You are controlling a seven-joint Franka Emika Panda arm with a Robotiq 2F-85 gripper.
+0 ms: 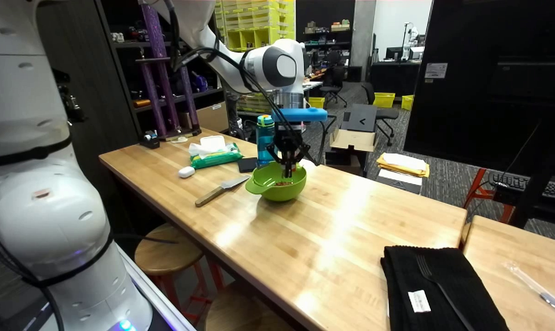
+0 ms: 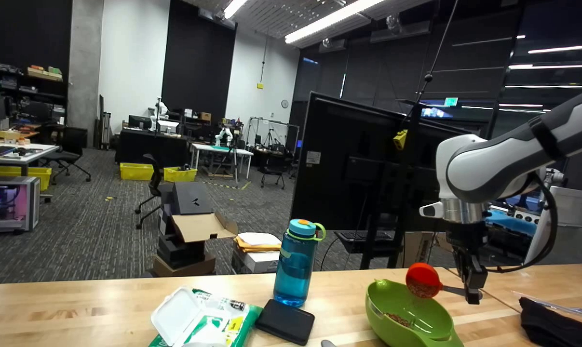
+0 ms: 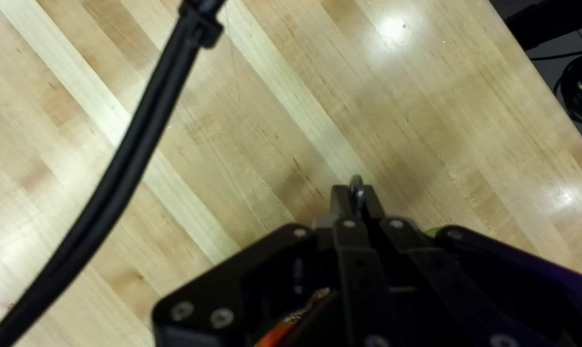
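Exterior view: red scoop (image 2: 425, 275), tilted, brown grains (image 2: 421, 290) inside, above the green bowl (image 2: 389, 299); more grains lie in the bowl; gripper (image 2: 473, 291) jaws pinch the scoop's grey handle (image 2: 453, 290); farther off, a blue bottle (image 2: 294, 270) on the wooden table (image 2: 102, 299).

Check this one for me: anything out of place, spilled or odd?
No spill or damage stands out. Only the wipes pack looks untidy: its white lid stands open. The red scoop is tipped above the green bowl, but the hand grips its handle and brown grains lie below, so the tilt looks deliberate.
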